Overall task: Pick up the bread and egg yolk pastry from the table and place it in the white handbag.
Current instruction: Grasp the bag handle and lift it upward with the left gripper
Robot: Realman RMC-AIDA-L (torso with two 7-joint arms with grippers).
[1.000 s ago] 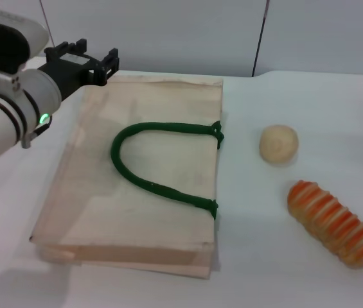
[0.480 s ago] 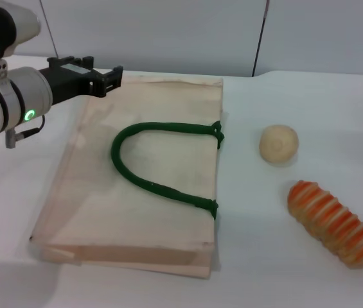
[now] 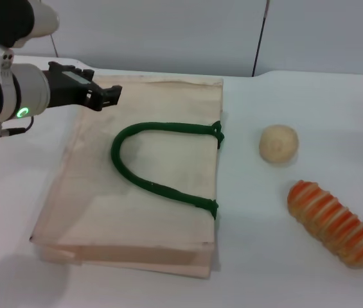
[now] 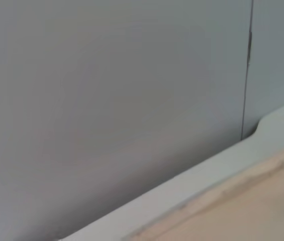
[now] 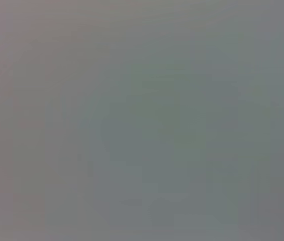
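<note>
**Left gripper hovers at the bag's far corner, food well off to the other side**

The white handbag (image 3: 149, 179) lies flat on the table (image 3: 297, 269), its dark green handle (image 3: 149, 157) curled in a loop on the top face. The left gripper (image 3: 104, 95) hangs over the far left corner of the bag, pointing across toward the right. From where I stand its dark fingertips are parted partway with nothing between them. A green light shows on the wrist behind it.

The egg yolk pastry (image 3: 278, 144) sits on the bare table to the right of the bag, just past the handle's end tabs, and well apart from the left gripper, with the bag's whole width between them. The bread (image 3: 333, 222), striped orange and tan, lies nearer the front edge, close to the pastry but not touching it, farther still from the gripper.

The left wrist view shows only a strip of the bag's cream fabric (image 4: 252, 206), the table edge and a grey wall (image 4: 106, 100). The right arm is nowhere in sight; its wrist view shows plain grey.
</note>
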